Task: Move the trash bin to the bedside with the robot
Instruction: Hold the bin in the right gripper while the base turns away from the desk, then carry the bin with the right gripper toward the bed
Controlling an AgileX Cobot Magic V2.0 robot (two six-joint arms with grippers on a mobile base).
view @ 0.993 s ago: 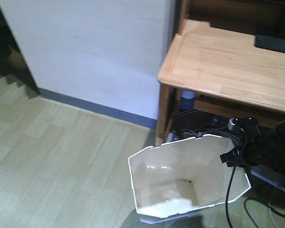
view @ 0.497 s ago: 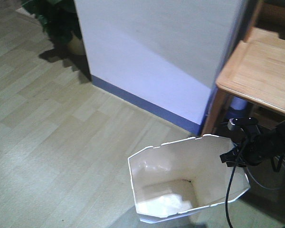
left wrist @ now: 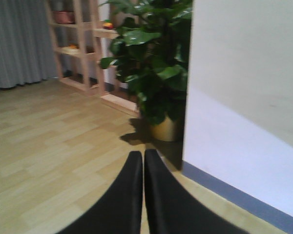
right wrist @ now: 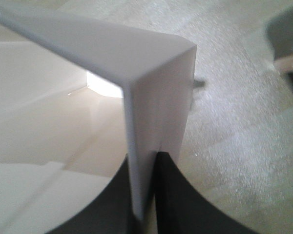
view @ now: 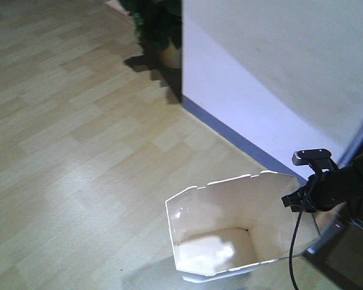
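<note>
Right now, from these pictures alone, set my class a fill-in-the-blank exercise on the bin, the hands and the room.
1. The right hand is shut on the trash bin's side, and the bin's inside is ____.
2. The left hand is ____ and holds nothing.
3. The skirting strip under the wall is ____.
4. The potted plant stands on the ____.
Missing words: empty; shut; blue; floor.

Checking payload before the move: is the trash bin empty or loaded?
Empty: the trash bin shows only bare cream floor and walls inside.
</note>
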